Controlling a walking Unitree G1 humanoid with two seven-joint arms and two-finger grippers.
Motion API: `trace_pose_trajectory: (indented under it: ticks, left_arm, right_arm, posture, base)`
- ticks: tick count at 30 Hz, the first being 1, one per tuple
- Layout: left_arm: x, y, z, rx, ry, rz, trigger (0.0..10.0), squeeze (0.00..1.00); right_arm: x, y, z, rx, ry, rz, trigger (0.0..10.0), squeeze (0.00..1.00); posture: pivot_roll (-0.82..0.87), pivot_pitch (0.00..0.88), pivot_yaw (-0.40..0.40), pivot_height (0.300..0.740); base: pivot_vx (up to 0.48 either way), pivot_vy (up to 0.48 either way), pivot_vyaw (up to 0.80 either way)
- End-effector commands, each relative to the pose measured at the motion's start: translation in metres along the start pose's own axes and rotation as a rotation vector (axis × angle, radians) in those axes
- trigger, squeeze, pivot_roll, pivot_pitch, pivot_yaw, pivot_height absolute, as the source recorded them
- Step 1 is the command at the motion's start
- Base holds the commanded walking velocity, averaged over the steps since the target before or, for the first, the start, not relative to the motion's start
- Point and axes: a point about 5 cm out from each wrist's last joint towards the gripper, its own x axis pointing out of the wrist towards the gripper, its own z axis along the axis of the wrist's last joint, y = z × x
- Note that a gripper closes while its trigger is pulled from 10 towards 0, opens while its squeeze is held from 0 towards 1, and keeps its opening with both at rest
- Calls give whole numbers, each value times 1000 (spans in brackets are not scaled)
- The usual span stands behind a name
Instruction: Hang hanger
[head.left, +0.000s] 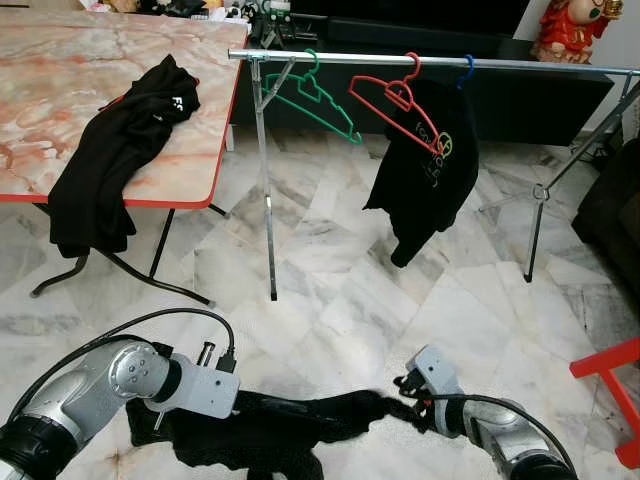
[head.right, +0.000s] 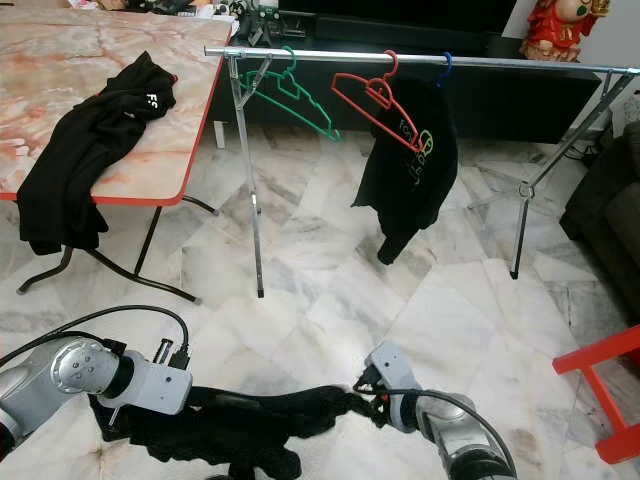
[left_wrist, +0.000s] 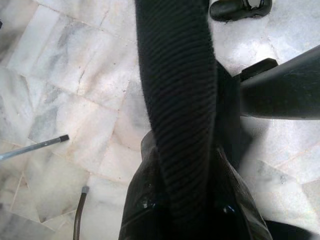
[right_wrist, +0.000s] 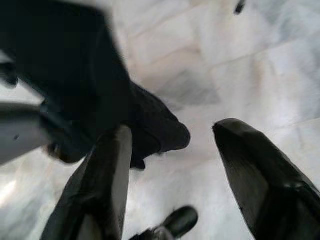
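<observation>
Both grippers hold a black garment (head.left: 270, 425) low over the floor: left gripper (left_wrist: 185, 200) clamped on it, right gripper (right_wrist: 170, 150) spread beside it.

Black garment (head.left: 270, 430) hides left gripper's fingertips; blue hanger (head.left: 467, 72) mostly covered.

Glossy marble floor (head.left: 330, 300); shiny metal rail (head.left: 520, 65); smooth plastic hangers (head.left: 395, 100); matt knitted black cloth (left_wrist: 175, 100); polished marble-patterned tabletop (head.left: 60, 70).

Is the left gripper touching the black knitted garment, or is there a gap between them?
Touching. In the left wrist view, the black knitted garment runs between the fingers of the left gripper, pressed against them with no gap.
</observation>
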Motion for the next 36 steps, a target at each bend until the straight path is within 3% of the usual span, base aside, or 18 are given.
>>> trace_pose_trajectory:
  ticks: [1, 5, 8, 9, 11, 12, 13, 14, 15, 16, 19, 22, 24, 27, 29, 36]
  left_arm:
    - [0, 1, 6, 2, -27, 4, 10000, 0]
    - [1, 3, 10, -9, -52, 13, 10000, 0]
    - [1, 4, 9, -17, -51, 20, 10000, 0]
    - [0, 5, 9, -24, -49, 20, 10000, 0]
    - [0, 6, 8, -65, -43, 13, 10000, 0]
    - [0, 6, 8, -65, -43, 13, 10000, 0]
    - [1, 4, 8, -85, -43, -23, 10000, 0]
    - [2, 0, 8, -95, -40, -72, 10000, 0]
    - [2, 0, 8, -95, -40, -72, 10000, 0]
    - [5, -6, 10, -109, -47, -125, 10000, 0]
    - [13, -13, 23, -170, -124, -179, 10000, 0]
    - [15, -16, 32, -215, -182, -219, 10000, 0]
    - [16, -15, 41, -264, -238, -244, 10000, 0]
    - [22, -9, 42, -305, -237, -224, 10000, 0]
    - [23, -10, 42, -303, -231, -235, 10000, 0]
    - [20, -9, 47, -306, -238, -250, 10000, 0]
  right_arm:
    - [-1, 5, -16, 3, 69, 44, 10000, 1000]
    - [-1, 21, -31, -43, 127, 199, 10000, 1000]
    - [-1, 23, -34, -61, 146, 216, 10000, 1000]
    - [-2, 21, -34, -69, 148, 198, 10000, 1000]
    - [-3, 5, -12, -119, 1, -1, 10000, 1000]
    - [-3, 5, -12, -119, 1, -1, 10000, 1000]
    - [-5, -3, 5, -49, -129, -63, 10000, 796]
    - [-9, -7, 18, -12, -214, -68, 10000, 204]
    - [-9, -7, 18, -12, -214, -68, 10000, 204]
    - [-11, -4, 25, -67, -242, 4, 10000, 0]
    - [-14, 9, 33, -107, -268, 212, 10000, 0]
    - [-15, 16, 32, -108, -250, 314, 10000, 0]
    - [-16, 24, 27, -146, -215, 415, 10000, 0]
    - [-19, 34, 14, -193, -96, 575, 10000, 0]
    - [-20, 37, 8, -228, -46, 615, 10000, 0]
    - [-22, 33, 1, -295, 34, 577, 10000, 0]
  posture:
    - [43, 180, -95, 740]
    - [42, 182, -95, 740]
    - [43, 182, -95, 740]
    - [45, 183, -94, 740]
    - [47, 184, -94, 740]
    - [47, 184, -94, 740]
    - [48, 182, -91, 740]
    - [46, 182, -89, 740]
    - [46, 182, -89, 740]
    - [40, 179, -86, 740]
    - [38, 179, -86, 740]
    - [43, 177, -86, 740]
    - [43, 177, -86, 740]
    - [33, 169, -81, 740]
    - [32, 168, -80, 740]
    - [34, 158, -78, 740]
  base:
    - [0, 0, 0]
    - [0, 0, 0]
    - [0, 0, 0]
    - [0, 0, 0]
    - [0, 0, 0]
    - [0, 0, 0]
    - [0, 0, 0]
    - [0, 0, 0]
    - [0, 0, 0]
    - [0, 0, 0]
    - [0, 0, 0]
    - [0, 0, 0]
    - [0, 0, 0]
    - [0, 0, 0]
    - [0, 0, 0]
    - [0, 0, 0]
